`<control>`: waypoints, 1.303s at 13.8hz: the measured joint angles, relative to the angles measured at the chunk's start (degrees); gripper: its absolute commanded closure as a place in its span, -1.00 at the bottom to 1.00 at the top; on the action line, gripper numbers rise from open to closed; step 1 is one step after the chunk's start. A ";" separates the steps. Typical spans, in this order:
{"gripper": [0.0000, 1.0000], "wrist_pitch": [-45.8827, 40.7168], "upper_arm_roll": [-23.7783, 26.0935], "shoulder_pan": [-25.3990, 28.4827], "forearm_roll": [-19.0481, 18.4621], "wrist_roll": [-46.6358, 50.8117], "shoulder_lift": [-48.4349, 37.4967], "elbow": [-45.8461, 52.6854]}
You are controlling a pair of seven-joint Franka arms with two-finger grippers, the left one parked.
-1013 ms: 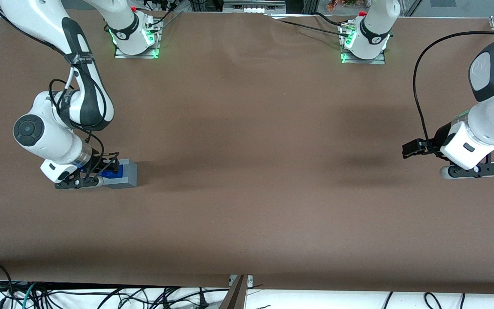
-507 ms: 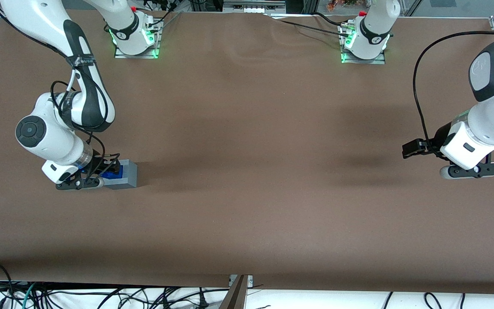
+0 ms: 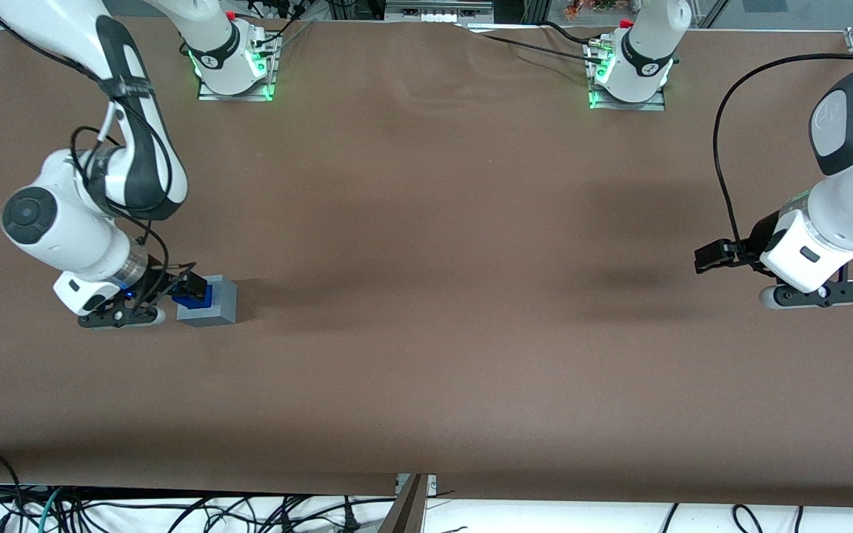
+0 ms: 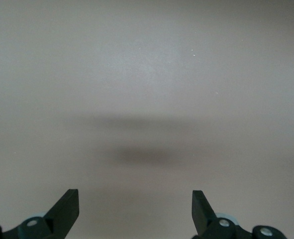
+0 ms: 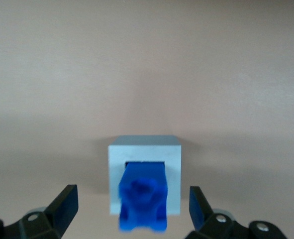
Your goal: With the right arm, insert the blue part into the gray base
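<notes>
The gray base [image 3: 221, 302] stands on the brown table toward the working arm's end. The blue part [image 3: 198, 297] stands upright in the base's square recess, its lumpy top sticking out above the rim. The right arm's gripper [image 3: 184, 284] hovers just above them, offset a little toward the arm's own end. In the right wrist view the gripper [image 5: 132, 200] is open: its two black fingers stand wide apart on either side of the blue part [image 5: 143, 196] and touch neither it nor the gray base [image 5: 173, 164].
The two arm bases [image 3: 235, 63] [image 3: 630, 70] with green lights stand at the table's edge farthest from the front camera. The parked arm's gripper [image 3: 815, 294] hangs over its end of the table. Cables lie below the near table edge [image 3: 412, 485].
The right arm's wrist has lifted. The blue part stays in the base, still partly hidden by the gripper in the front view.
</notes>
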 measured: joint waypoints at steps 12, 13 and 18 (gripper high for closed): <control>-0.98 -37.50 -3.14 -0.16 -1.63 1.79 -12.46 17.98; -0.98 -37.71 -3.01 -0.11 -1.88 2.41 -12.46 17.80; -0.98 -38.43 -2.96 -0.11 -2.07 2.76 -13.18 16.88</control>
